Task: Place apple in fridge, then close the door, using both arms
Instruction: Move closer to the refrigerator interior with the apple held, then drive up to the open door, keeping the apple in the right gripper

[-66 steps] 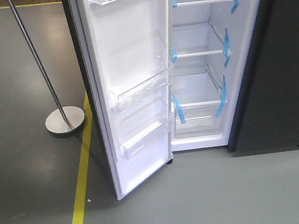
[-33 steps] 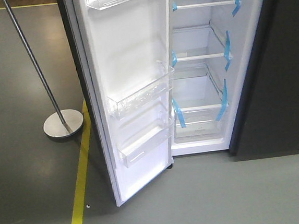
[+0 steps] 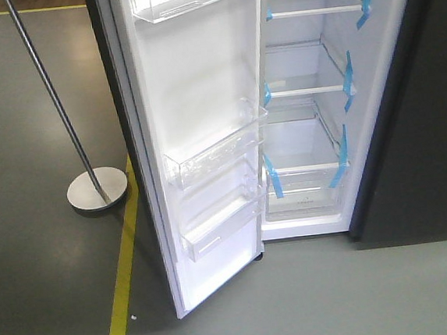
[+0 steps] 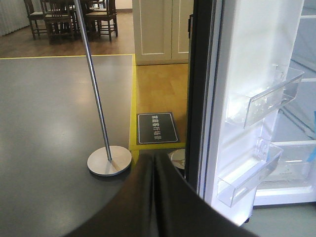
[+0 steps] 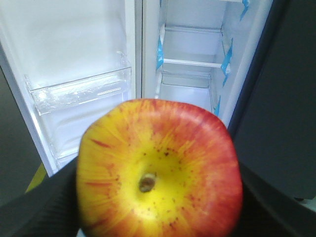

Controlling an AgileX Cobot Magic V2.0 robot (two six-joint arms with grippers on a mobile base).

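While clamped at both flanks, apple (image 5: 158,170): held in the right gripper (image 5: 158,217), stem end toward the right wrist camera, yellow centre with red streaks outward; outside the fridge, in front of the open compartment; also a red sliver at the 3 o'clock edge of the front view.
right gripper: closed on the apple, dark fingers (image 5: 44,210) showing at 8 and 4 o'clock of the fruit.
left gripper (image 4: 154,160): fingers pressed together, nothing between them; low at 6 o'clock in the left wrist view, just beside the outer edge of the door.
fridge (image 3: 307,140): open, white inside, with clear shelves and a bottom drawer; blue tape (image 3: 272,175) on the shelf fronts; dark grey body at 3 o'clock.
door (image 3: 192,76): swung wide, at 9 o'clock of the compartment, white inner face toward the front camera, clear bins (image 3: 214,149) one above another.
pole stand (image 3: 96,188): round metal base on the grey floor at 9 o'clock of the door, thin pole rising toward 11 o'clock.
yellow line (image 3: 123,286): on the floor, running from beside the door's foot toward 6 o'clock.
floor sign (image 4: 156,128): dark with white lettering too small to read, at 12 o'clock from the left gripper.
chairs (image 4: 54,15): wooden, far off at 11 o'clock in the left wrist view.
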